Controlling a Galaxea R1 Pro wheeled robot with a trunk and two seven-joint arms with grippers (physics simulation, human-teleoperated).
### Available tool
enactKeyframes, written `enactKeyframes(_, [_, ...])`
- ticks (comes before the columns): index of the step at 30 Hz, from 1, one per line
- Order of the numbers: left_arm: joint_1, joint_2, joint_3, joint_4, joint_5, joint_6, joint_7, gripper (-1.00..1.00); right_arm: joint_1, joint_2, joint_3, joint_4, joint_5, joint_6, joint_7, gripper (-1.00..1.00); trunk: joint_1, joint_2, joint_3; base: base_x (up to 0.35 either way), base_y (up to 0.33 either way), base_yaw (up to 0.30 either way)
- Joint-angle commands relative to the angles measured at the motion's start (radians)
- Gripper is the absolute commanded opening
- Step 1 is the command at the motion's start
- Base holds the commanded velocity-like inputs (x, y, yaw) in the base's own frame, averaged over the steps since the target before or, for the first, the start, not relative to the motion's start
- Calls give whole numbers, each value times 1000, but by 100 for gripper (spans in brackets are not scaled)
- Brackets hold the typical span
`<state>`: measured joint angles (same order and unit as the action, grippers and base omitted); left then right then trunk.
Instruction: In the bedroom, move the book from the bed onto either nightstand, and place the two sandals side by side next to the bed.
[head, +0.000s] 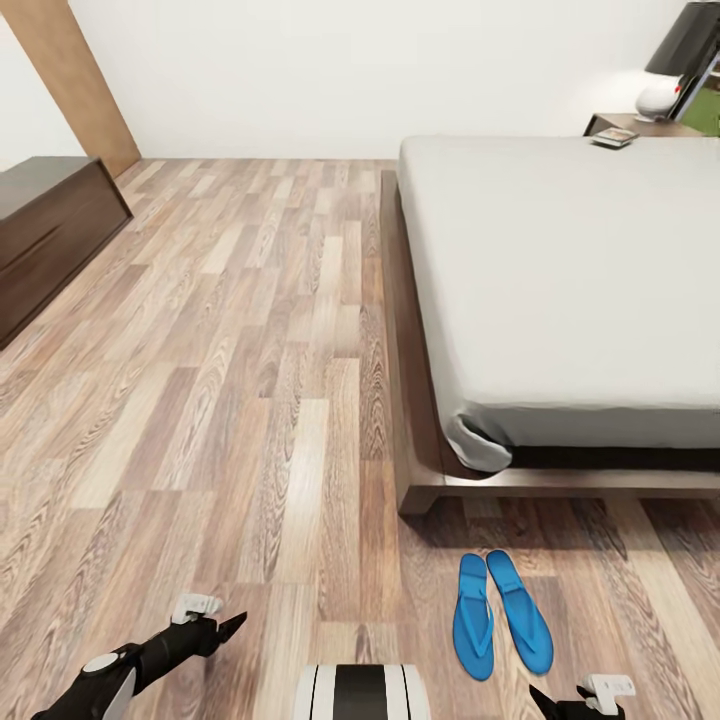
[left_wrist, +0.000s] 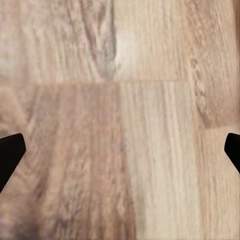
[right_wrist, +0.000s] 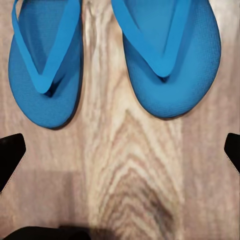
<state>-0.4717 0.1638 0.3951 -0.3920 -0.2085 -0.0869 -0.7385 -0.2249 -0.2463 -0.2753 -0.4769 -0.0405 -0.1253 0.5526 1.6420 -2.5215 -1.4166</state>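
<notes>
The left gripper (left_wrist: 120, 150) hangs low over the wood floor (head: 200, 400). Its jaws are wide open and hold nothing. The right gripper (right_wrist: 120, 150) hangs over the floor too, jaws wide open, touching nothing. Just past its tips lie the two blue sandals (head: 500, 612), flat on the floor, side by side with a thin gap between them, near the foot corner of the bed (head: 560, 270). Far up the bed, at the mattress edge, lies the small book (head: 613, 139). Behind it stands a dark nightstand (head: 606, 122). A long dark bench (head: 45, 235) sits by the left wall.
</notes>
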Motion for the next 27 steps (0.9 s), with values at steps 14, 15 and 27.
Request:
enactKeyframes(14, [-1,3,7,0,-11,-10,-4,100,-1,-22,-4,1,-4,0,7,100,-6,3,54,0,0,0])
enactKeyframes(15, [-1,3,7,-1,-11,-10,-4,100,-1,-23,-4,1,-4,0,7,100,-7,3,58,0,0,0])
enactKeyframes(27, [-1,3,7,-1,-11,-10,-4,100,-1,-24,-4,1,-4,-17,6,100,-12,6,104,0,0,0])
